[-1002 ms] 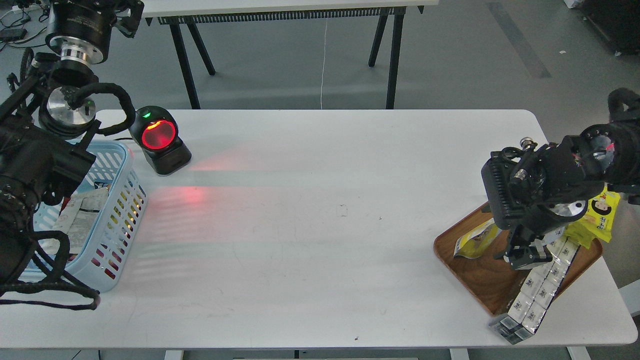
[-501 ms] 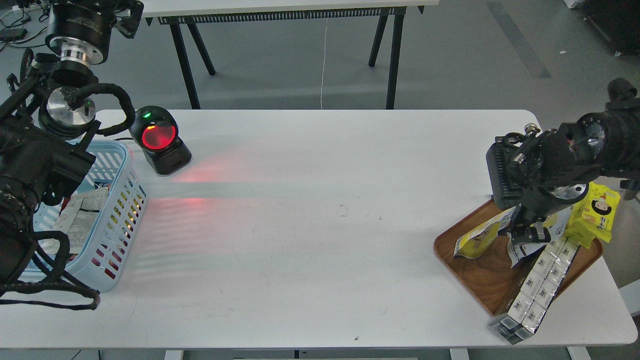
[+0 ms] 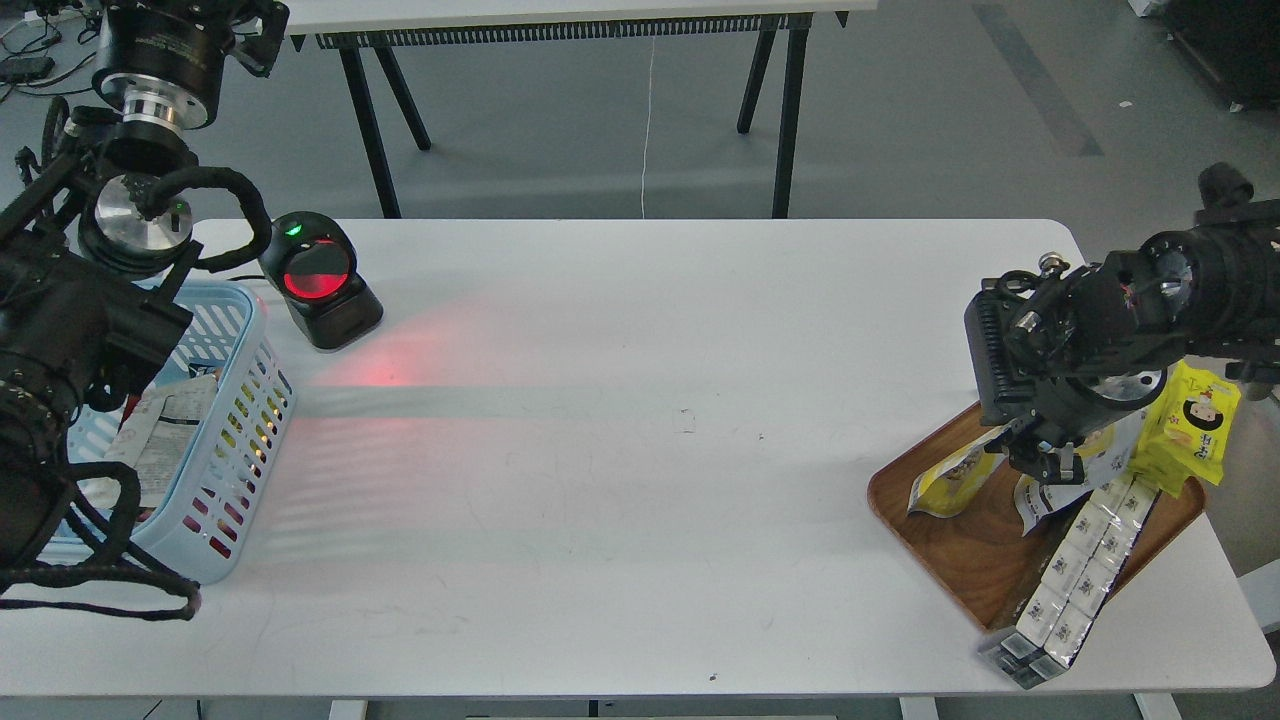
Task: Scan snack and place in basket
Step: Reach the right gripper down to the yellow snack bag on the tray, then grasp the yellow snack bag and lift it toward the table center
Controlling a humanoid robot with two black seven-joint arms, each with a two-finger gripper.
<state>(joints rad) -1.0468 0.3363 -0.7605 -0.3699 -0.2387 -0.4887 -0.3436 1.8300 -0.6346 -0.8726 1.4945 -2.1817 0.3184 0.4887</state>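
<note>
My right gripper [image 3: 1045,464] hangs over the brown wooden tray [image 3: 960,555] at the table's right end. It is shut on the top of a yellow-panelled snack pouch [image 3: 1045,493], which lies tilted on the tray. A second pouch, grey-white, lies on the tray to the right. The light-blue basket [image 3: 262,395] stands at the table's left edge with a pale pouch [image 3: 160,440] inside. My left arm rises over the basket; its gripper [image 3: 245,25] is dark at the top-left corner, and its fingers cannot be told apart.
A black scanner [image 3: 320,280] with a red window stands right of the basket and throws red light on the table. Bright yellow packs with a cartoon face [image 3: 1195,425] and a long white multipack [image 3: 1075,585] lie on the tray; the multipack sticks out toward the table's front edge.
My right gripper has moved a little down and across, closing on the yellow-panelled pouch. The left arm has not moved.
</note>
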